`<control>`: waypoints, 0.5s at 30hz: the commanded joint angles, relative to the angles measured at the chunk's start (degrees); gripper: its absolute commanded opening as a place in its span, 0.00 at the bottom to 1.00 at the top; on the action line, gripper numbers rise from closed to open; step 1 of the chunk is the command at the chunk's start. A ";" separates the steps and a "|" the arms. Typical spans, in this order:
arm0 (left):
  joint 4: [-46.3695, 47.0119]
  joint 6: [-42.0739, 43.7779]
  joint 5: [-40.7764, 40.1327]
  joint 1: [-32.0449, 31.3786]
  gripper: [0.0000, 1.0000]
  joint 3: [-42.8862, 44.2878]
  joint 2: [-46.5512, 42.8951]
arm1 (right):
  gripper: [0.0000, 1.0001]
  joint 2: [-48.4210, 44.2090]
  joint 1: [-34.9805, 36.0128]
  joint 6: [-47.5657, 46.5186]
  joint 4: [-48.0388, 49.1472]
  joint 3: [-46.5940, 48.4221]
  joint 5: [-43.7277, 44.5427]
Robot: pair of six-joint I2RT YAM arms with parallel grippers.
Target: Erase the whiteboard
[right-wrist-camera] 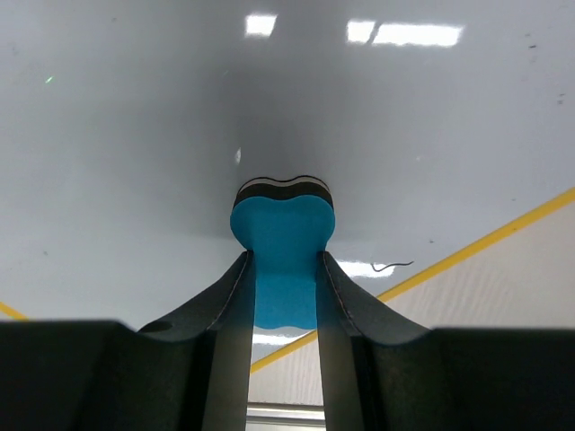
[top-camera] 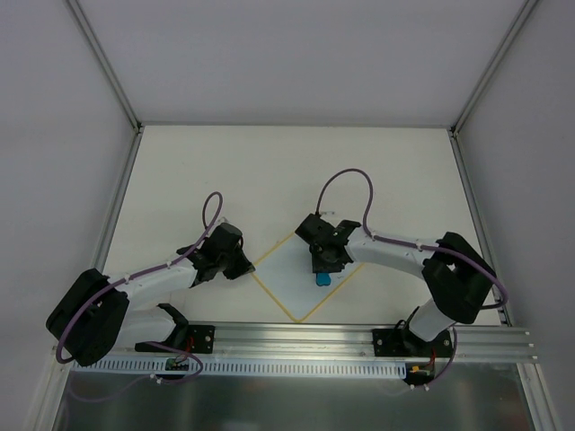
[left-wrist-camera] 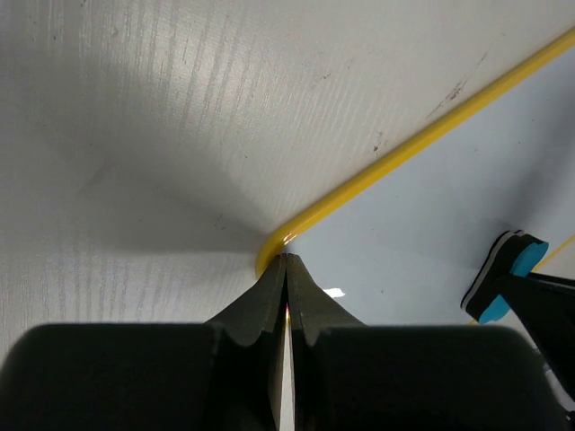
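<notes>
The whiteboard (top-camera: 289, 285) lies turned like a diamond between the arms, with a yellow border (left-wrist-camera: 404, 148). My left gripper (top-camera: 237, 262) is shut, and its tips (left-wrist-camera: 286, 262) sit right at the board's rounded left corner, with nothing visibly held. My right gripper (top-camera: 322, 268) is shut on the blue eraser (top-camera: 322, 279). In the right wrist view the eraser (right-wrist-camera: 283, 235) is pressed dark-felt side down on the board's glossy surface (right-wrist-camera: 162, 135). A small dark scribble (right-wrist-camera: 392, 266) remains near the yellow edge. The eraser also shows in the left wrist view (left-wrist-camera: 506, 275).
The off-white tabletop (top-camera: 269, 171) surrounds the board. An aluminium rail (top-camera: 305, 337) runs along the near edge by the arm bases. Grey enclosure walls with metal posts (top-camera: 108, 67) close off the sides and back.
</notes>
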 commanded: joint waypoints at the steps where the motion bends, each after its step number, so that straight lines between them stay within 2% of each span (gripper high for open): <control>1: -4.10 0.21 -2.39 -0.10 0.00 0.41 1.25 | 0.00 3.22 2.88 3.36 -2.18 -1.41 -5.98; 6: -4.10 0.39 -2.22 -0.10 0.00 -0.03 0.82 | 0.00 0.59 -1.33 2.31 -2.27 -3.78 -2.82; 15: -4.19 0.30 -2.31 0.16 0.00 -1.09 -0.68 | 0.00 -7.67 -15.48 0.29 -2.27 -11.08 1.40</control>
